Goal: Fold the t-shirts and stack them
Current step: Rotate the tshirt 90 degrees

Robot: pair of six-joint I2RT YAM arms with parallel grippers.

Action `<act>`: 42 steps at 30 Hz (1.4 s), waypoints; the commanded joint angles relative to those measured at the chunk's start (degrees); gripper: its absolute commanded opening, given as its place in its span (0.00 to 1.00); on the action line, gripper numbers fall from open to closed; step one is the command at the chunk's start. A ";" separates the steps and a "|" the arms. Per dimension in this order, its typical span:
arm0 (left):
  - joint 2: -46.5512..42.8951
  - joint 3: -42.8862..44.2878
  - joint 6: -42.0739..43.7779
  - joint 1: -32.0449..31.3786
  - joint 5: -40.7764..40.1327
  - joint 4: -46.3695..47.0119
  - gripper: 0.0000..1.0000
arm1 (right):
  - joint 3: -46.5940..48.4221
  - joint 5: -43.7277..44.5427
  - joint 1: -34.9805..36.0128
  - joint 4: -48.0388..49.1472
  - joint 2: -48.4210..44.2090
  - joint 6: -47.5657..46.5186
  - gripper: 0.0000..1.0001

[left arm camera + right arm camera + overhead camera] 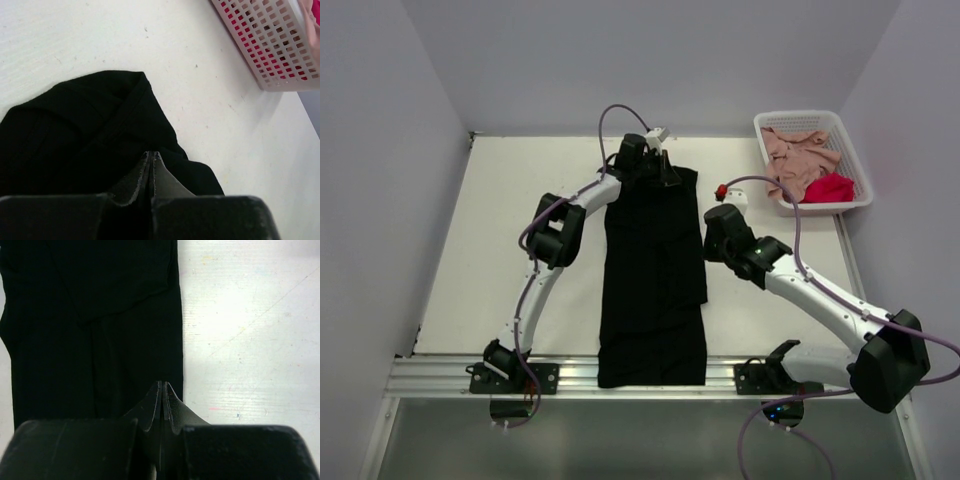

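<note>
Left jaws are sitting clenched tight, tips pressed together right over a bunched-up end of the black t-shirt (75, 130). Honestly can't tell whether any cloth is actually getting pinched. Right jaws are sitting squeezed closed too, tips hanging right at the shirt's right-hand edge, and nothing is showing between them.

Moving outward, the black t-shirt is lying as a long narrow strip down the middle of the white table (510, 250). It's running from the left jaws at the far end all the way down to the metal rail (440, 375) at the near edge.

Off in the far right corner, the white lattice basket (795, 116) is sitting well apart from that shirt. It's holding a crumpled pink t-shirt (800, 155), with a red t-shirt (830, 187) lying bunched against it at the basket's near end.
</note>
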 commanded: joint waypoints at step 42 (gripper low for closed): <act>-44.85 -66.46 3.18 0.20 -22.44 5.16 0.00 | 9.40 -10.79 -5.79 12.79 30.08 -4.26 0.00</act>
